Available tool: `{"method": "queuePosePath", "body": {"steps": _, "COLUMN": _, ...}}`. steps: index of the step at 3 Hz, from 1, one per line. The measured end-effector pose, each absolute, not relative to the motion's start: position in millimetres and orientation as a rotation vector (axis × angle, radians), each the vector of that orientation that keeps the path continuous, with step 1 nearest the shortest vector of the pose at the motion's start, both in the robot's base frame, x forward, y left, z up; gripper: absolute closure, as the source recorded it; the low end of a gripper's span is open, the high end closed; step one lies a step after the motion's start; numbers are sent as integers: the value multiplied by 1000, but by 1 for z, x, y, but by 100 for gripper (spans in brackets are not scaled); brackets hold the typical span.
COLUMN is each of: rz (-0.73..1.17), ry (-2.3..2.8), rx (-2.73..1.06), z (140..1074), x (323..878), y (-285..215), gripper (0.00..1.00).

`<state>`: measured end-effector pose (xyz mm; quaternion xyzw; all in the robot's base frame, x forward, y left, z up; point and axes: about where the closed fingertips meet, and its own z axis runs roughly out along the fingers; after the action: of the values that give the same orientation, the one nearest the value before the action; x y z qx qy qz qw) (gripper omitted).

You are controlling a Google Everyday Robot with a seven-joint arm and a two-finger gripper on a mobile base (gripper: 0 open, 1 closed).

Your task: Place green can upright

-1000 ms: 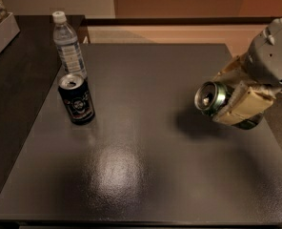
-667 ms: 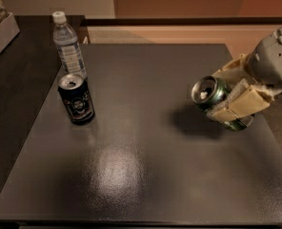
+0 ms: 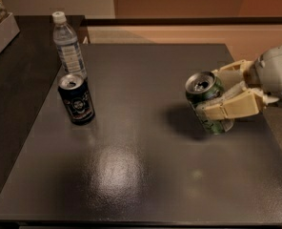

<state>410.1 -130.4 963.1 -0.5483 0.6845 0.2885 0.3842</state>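
Note:
The green can [image 3: 208, 101] is a shiny green drink can with a silver pull-tab top. It is held at the right of the dark table [image 3: 141, 166], tilted with its top leaning up and to the left, its base near the tabletop. My gripper [image 3: 216, 95] reaches in from the right edge and is shut on the can, one beige finger [image 3: 229, 108] across its front side and the other behind it.
A dark blue can with a round white emblem [image 3: 76, 99] stands upright at the left of the table. A clear water bottle [image 3: 68, 45] stands just behind it. A box edge [image 3: 0, 27] shows at the far left.
The gripper has turned the green can from nearly lying on its side, top facing left, to a more upright tilt, and shifted slightly left.

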Motion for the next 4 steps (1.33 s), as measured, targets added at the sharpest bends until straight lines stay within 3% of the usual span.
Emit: {"method": "queuePosePath", "body": {"steps": 4, "rz": 1055, "ry": 1388, "rx": -1196, "z": 926, "x": 420, "y": -139, "gripper": 100}}
